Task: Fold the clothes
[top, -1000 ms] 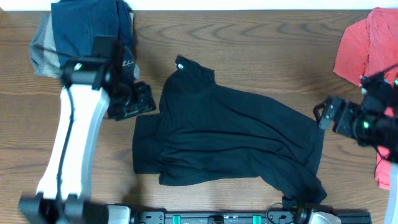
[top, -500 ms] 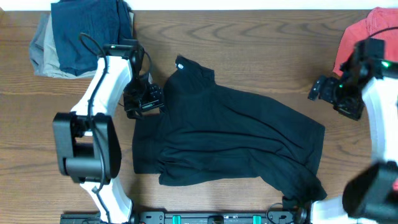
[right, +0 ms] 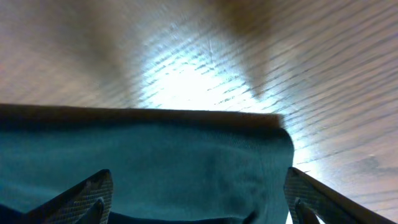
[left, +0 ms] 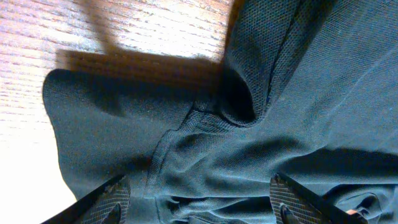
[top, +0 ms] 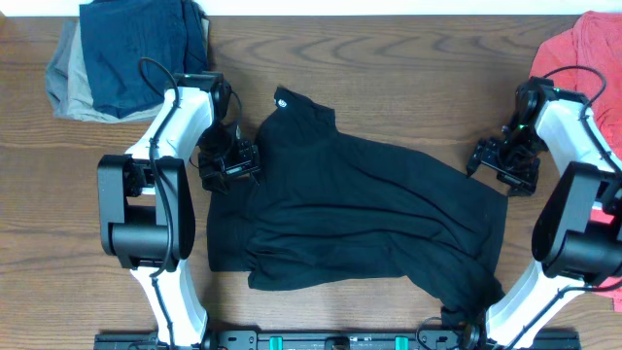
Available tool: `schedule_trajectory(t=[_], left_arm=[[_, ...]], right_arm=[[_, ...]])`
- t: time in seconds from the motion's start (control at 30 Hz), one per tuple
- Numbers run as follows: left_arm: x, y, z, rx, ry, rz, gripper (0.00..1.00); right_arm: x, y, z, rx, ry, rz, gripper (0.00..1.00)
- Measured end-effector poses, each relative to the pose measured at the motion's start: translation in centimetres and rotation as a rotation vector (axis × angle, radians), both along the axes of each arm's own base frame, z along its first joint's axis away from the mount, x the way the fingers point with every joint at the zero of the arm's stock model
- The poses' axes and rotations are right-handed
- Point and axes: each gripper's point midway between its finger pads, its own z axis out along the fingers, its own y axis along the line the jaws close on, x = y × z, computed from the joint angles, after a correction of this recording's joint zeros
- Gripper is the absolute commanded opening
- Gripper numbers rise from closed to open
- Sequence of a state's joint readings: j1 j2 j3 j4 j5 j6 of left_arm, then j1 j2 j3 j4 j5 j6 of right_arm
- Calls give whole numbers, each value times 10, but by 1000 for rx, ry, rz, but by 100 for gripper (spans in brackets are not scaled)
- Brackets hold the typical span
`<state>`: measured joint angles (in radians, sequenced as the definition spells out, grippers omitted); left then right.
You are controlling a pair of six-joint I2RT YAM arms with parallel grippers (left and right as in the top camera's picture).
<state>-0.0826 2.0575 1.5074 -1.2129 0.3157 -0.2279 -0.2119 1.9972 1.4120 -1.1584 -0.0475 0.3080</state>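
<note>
Left pincer [left: 199, 196] spread wide, the black shirt [top: 369, 209] sleeve [left: 93, 124] right beneath it! Right pincer [right: 199, 196] wide too, hem corner [right: 267, 149] just under. Likely lining up opposite grabs.

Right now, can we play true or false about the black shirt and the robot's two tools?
1. The black shirt lies spread out on the table. True.
2. The left tool is shut tight on the collar. False: it is open over the shirt's side, pinching nothing.
3. The red shirt is on the right arm's side. True.
4. The folded blue clothes sit on top of the black shirt. False: they lie apart from it, in the far corner on the left arm's side.
5. The right tool is open at the shirt's edge. True.
</note>
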Motion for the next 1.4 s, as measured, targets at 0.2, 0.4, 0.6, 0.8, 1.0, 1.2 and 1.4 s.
schedule_trajectory(t=[0.2, 0.4, 0.6, 0.8, 1.0, 1.2, 1.4], left_arm=[[0, 0, -2, 0, -4, -2, 81], [0, 0, -3, 0, -5, 0, 82], [0, 0, -3, 0, -5, -1, 82], [0, 1, -3, 5, -6, -2, 83], [4, 1, -4, 6, -21, -2, 82], [28, -1, -9, -3, -124, -2, 52], [65, -4, -12, -15, -277, 4, 26]], right_arm=[[-4, 1, -6, 3, 18, -2, 77], [-6, 1, -23, -1, -1, -3, 78], [-7, 0, -32, -15, -22, -3, 68], [7, -6, -32, -45, -91, -5, 22], [28, -10, -32, -66, -175, -17, 1], [59, -18, -29, -92, -304, -23, 1], [91, -29, -14, -109, -384, -38, 1]])
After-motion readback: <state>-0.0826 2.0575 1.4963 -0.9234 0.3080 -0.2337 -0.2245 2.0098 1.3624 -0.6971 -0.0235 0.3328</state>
